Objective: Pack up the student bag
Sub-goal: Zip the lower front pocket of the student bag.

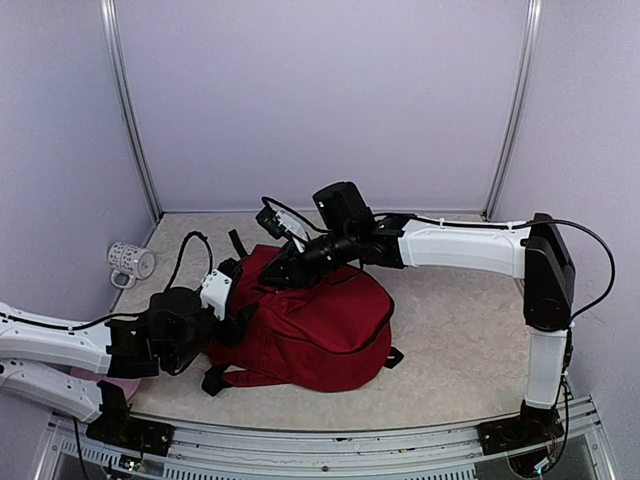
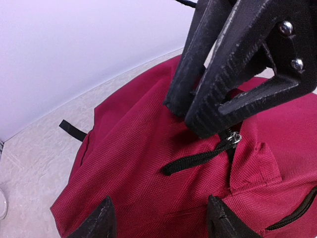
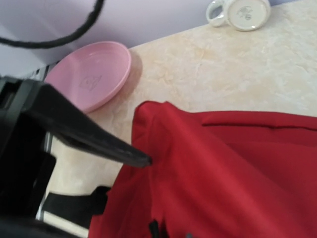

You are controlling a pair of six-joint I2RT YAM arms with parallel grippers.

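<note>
The student bag (image 1: pixel 310 330), a dark red backpack, lies flat in the middle of the tabletop (image 1: pixel 450 340), with both arms reaching over it. Black straps poke out from under its near edge and its left side.

The left gripper (image 2: pixel 161 220) hangs over the bag's left end. Its fingers (image 2: pixel 99 224) stand wide apart, with nothing between them but the red cloth below. Whether the tips touch the cloth cannot be told.

The right gripper (image 2: pixel 190 116) comes in over the bag's far edge and points down at its upper panel. Its two fingers stand only a little apart, with a slim gap at the tips and nothing seen in that gap. In the right wrist view one fingertip rests against a raised fold at the bag's corner.

Just beside those tips, on the bag, sits a metal zipper slider (image 2: pixel 235 138). A black pull strap (image 2: pixel 198 158) trails from it across the fabric toward the left arm. Next to the slider a small flap of red cloth stands up. A second black zipper line runs along the panel near the bag's edge.

A pink plate (image 3: pixel 91 74) lies on the tabletop off the bag's left corner, near it but apart. A white mug (image 1: pixel 131 263) with dark print lies on its side, well apart from the bag, toward the far left corner.
</note>
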